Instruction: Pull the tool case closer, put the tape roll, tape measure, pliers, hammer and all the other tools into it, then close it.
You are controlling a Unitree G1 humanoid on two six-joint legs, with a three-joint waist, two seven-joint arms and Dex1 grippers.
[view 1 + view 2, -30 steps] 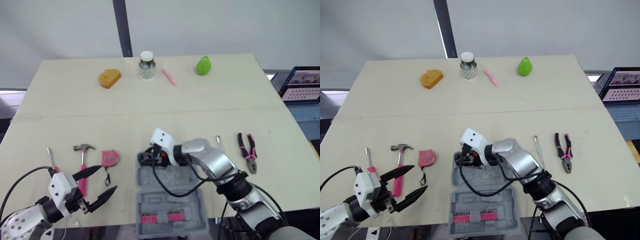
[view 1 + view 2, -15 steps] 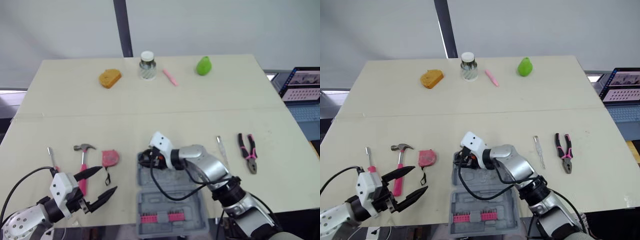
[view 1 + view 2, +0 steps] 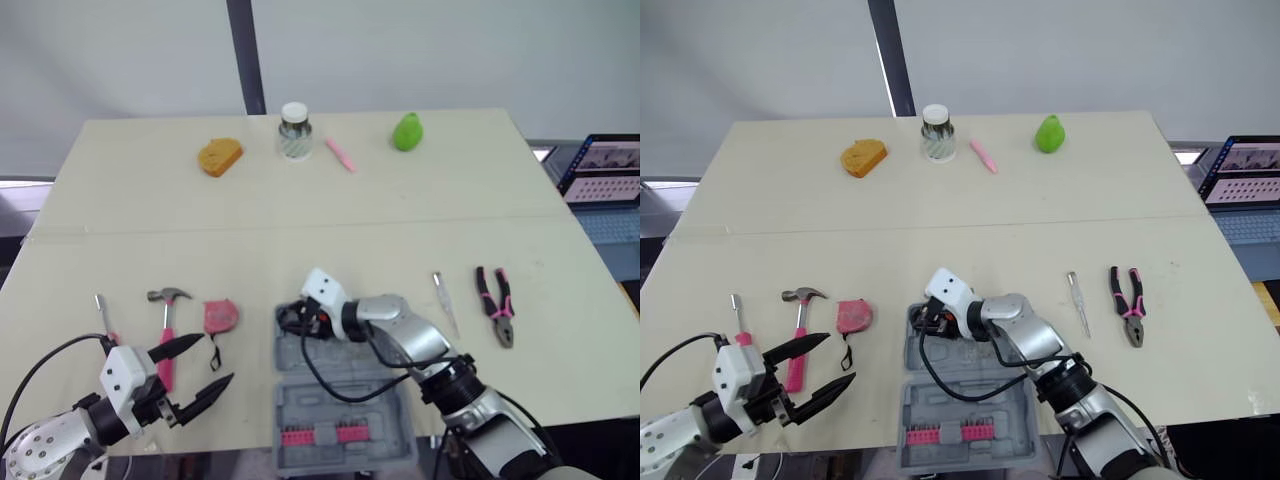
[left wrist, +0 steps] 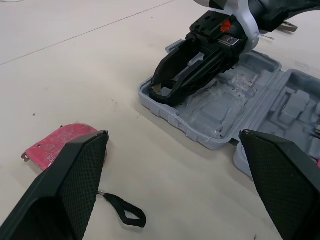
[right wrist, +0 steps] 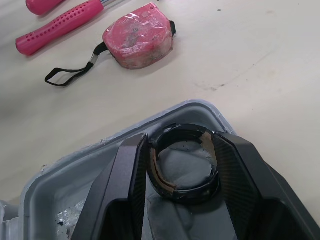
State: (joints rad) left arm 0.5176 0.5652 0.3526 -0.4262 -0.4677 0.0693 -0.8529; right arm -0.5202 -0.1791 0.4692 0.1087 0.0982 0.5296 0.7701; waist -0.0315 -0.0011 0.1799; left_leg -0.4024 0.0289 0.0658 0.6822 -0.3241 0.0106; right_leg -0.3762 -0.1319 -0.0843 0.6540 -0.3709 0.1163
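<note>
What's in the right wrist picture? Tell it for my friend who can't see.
The right claw clasps a black tape roll, holding it in a corner of the open grey tool case. Past the case, a pink tape measure with a black strap lies on the table, near a pink hammer handle.

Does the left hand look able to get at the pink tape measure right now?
Probably yes. The open left hand hovers just short of the pink tape measure, with only its black strap loop between them. The pink-handled hammer lies to one side, the grey tool case to the other.
</note>
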